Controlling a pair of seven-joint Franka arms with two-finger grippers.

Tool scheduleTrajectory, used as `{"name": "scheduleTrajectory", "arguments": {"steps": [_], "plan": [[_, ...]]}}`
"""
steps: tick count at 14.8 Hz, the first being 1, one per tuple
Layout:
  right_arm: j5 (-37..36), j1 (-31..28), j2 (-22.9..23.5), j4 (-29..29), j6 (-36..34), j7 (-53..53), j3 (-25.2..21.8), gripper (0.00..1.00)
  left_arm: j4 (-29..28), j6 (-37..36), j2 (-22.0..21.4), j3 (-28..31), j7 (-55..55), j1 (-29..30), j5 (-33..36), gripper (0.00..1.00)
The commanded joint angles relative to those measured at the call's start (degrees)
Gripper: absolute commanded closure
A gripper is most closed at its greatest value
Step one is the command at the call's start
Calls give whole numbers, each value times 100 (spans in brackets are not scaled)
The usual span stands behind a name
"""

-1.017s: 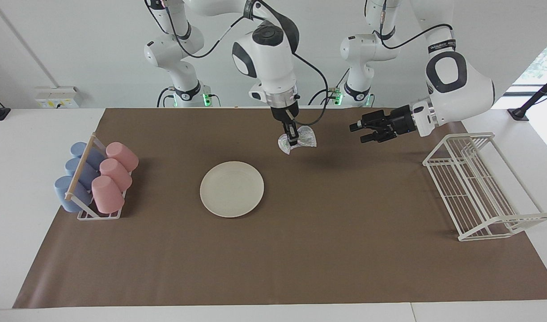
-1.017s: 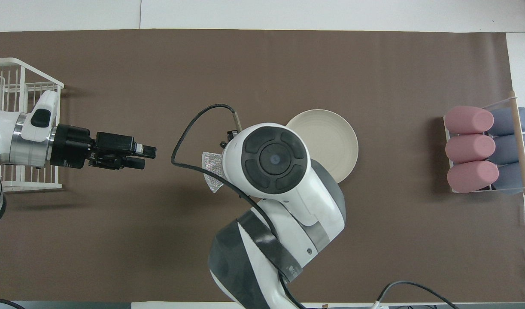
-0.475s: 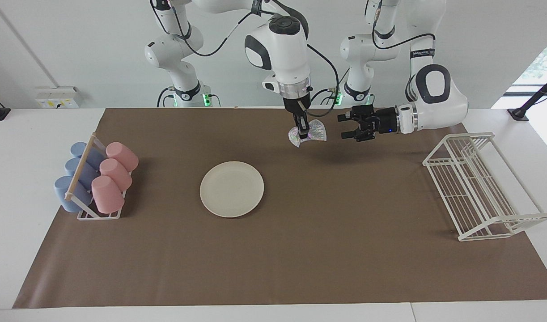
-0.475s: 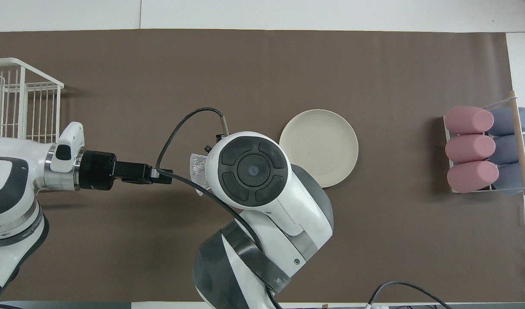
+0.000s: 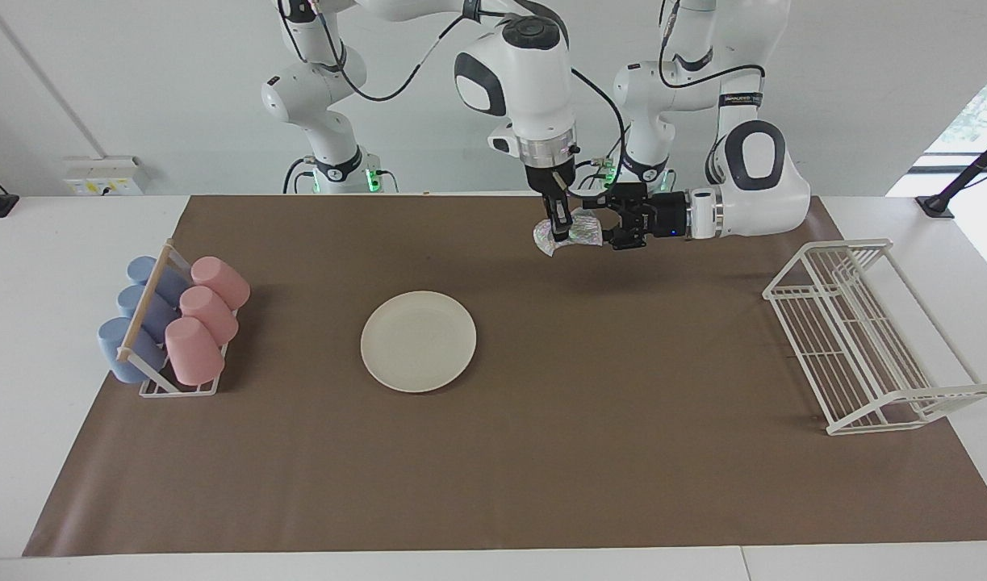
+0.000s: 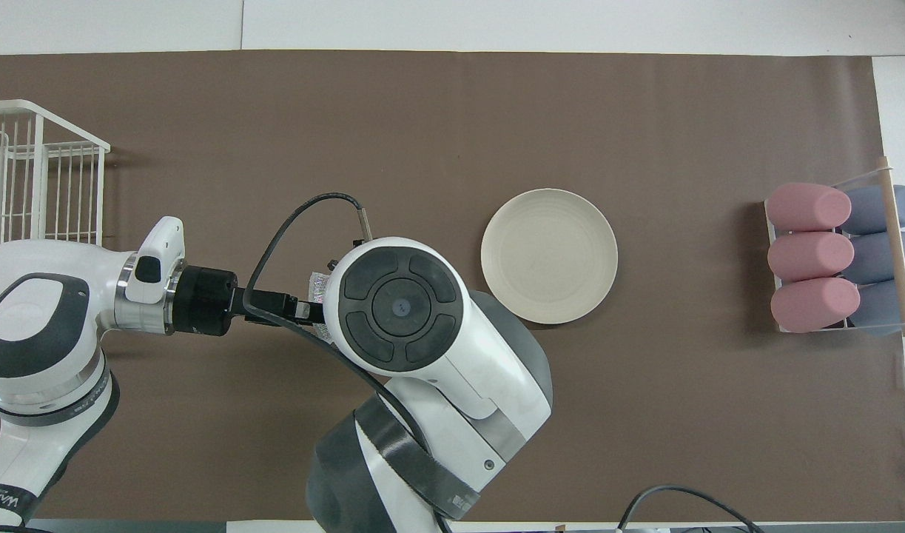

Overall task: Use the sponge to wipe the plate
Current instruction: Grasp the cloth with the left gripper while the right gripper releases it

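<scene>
Facing view: right end effector (image 5: 560, 228) pinches the sponge (image 5: 571, 234) aloft for a handover, left end effector (image 5: 610, 223) wide alongside, plate (image 5: 418, 341) mid-surface unwiped.

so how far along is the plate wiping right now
Done: the sponge is off the table, pinched in the shut right gripper. In hand: the open left gripper has its fingers around the sponge's edge in mid-air, which looks like a handover. Left: the plate lies bare on the brown mat, with no wiping under way.
</scene>
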Motion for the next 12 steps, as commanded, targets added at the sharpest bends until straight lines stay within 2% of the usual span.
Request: {"name": "scheduleTrajectory", "arguments": {"steps": [1,2,3,10,11,12], "plan": [[-107,-11,96,178,-87,146,8,100,-156,27,-154,64,42,-79,-113,57],[-107,-11,96,178,-87,146,8,100,-156,35,-154,64,33,-88,-113,91],[-107,-20,96,178,-87,146,8,100,-156,44,-163,47,16,-97,-113,100],[-64,-116,61,178,-95,85,-27,100,-165,-44,-172,64,-186,-132,-113,100],[-11,-134,34,169,-69,67,-36,80,-156,-35,-163,64,-230,-132,-113,100],[-11,-204,8,160,-104,67,-36,34,-156,-44,-163,73,-256,-123,-113,100]]}}
